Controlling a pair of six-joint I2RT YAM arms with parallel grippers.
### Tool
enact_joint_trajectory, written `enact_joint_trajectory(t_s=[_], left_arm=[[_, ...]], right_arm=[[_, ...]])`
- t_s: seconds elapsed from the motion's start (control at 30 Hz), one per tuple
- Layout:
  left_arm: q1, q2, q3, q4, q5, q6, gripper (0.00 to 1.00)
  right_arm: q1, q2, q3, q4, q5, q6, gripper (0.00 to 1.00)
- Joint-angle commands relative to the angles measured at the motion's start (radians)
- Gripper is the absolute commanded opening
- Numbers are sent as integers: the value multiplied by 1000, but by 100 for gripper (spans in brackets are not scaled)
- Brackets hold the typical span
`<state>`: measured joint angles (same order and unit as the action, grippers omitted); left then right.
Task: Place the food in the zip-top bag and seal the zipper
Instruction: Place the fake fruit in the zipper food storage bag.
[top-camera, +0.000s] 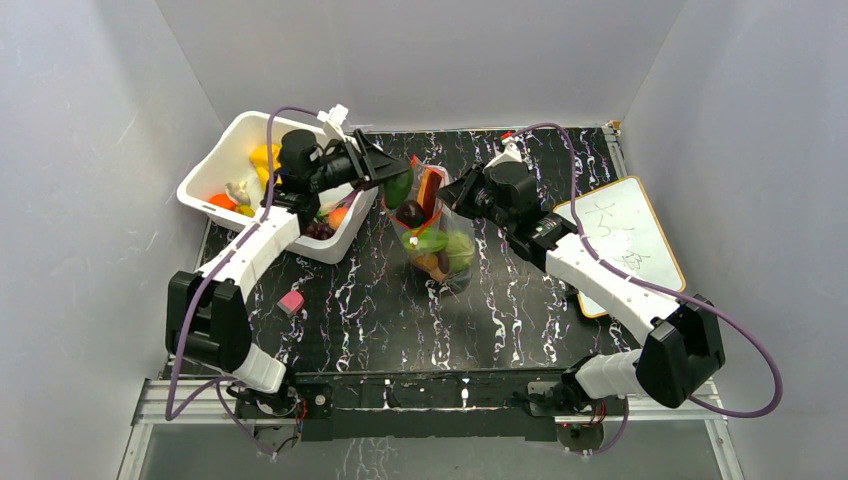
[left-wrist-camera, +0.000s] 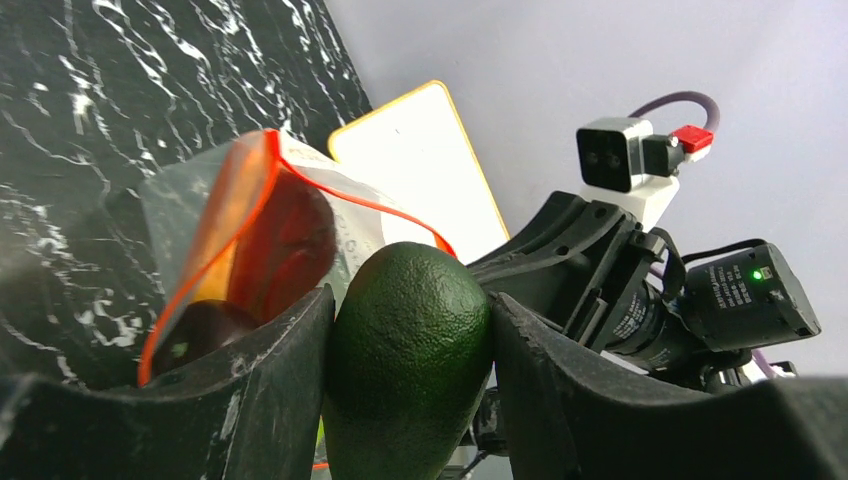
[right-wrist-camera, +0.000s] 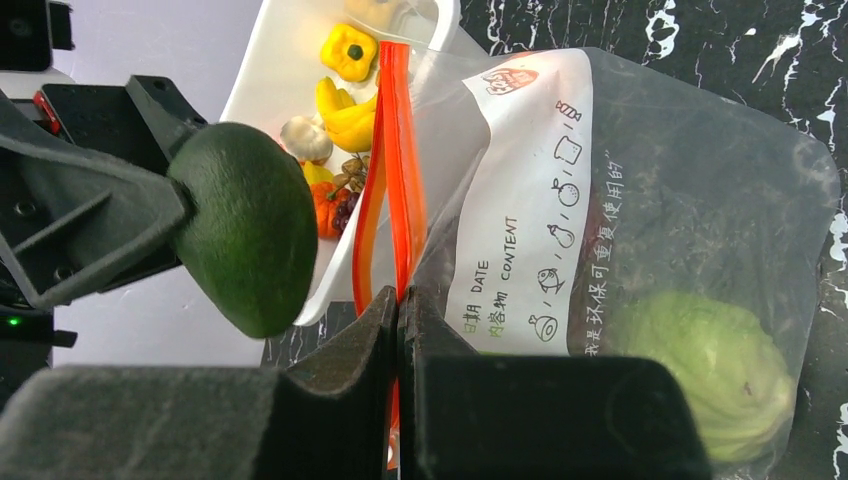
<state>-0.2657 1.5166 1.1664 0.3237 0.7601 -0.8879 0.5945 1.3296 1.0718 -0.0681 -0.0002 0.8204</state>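
The left hand (left-wrist-camera: 408, 302) pinched a green avocado (right-wrist-camera: 245, 230) just beside the open mouth of the zip-top bag (right-wrist-camera: 700, 200), which stood mid-worktop (top-camera: 380, 300). The right hand (right-wrist-camera: 400, 310), pressed together on the zipper (right-wrist-camera: 390, 150), held it up. The likely next move: lower the avocado inside, then release.

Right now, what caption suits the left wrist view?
Left pincer holds a green avocado beside the open zip-top bag.
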Motion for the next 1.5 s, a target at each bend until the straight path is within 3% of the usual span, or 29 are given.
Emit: enact_joint_trajectory(t_s=[0.0, 0.33, 0.53, 0.83, 0.93, 1.47], left_arm=[[-55, -25, -22, 101, -22, -68, 20], [-119, 6, -78, 166, -164, -69, 21], [-133, 28, -103, 178, -219, -81, 30], [-150, 38, -95, 152, -215, -104, 63], [-150, 23, -89, 126, -214, -81, 69], [-150, -104, 6, -170, -167, 172, 72]], right_arm=[[-2, -7, 60, 103, -3, 23, 0], [-3, -11, 53, 136, -31, 25, 0], [-3, -11, 53, 149, -34, 25, 0], [-3, -7, 39, 148, -35, 59, 0], [-3, -9, 35, 146, -31, 61, 0], [-3, -13, 31, 147, -21, 95, 0]])
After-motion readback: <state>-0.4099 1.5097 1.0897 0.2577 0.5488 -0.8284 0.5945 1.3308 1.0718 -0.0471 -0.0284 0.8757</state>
